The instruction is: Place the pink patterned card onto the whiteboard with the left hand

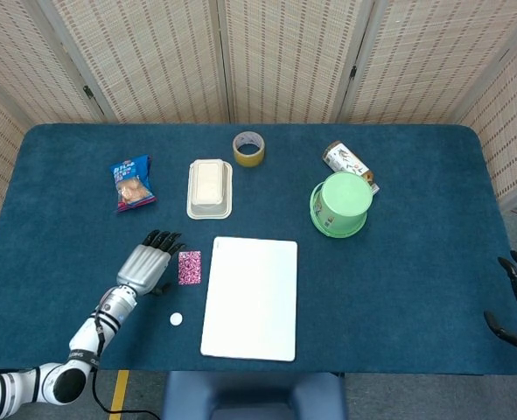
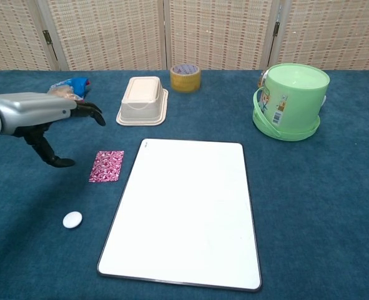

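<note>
Pink patterned card [image 1: 189,267] lies flat just right of the left robot hand [image 1: 146,265], whose fingers are spread, holding nothing.

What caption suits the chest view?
Open left hand hovers beside the pink patterned card, which lies left of the whiteboard.

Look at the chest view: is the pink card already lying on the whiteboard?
No, the pink card lies on the table left of the whiteboard.
</note>
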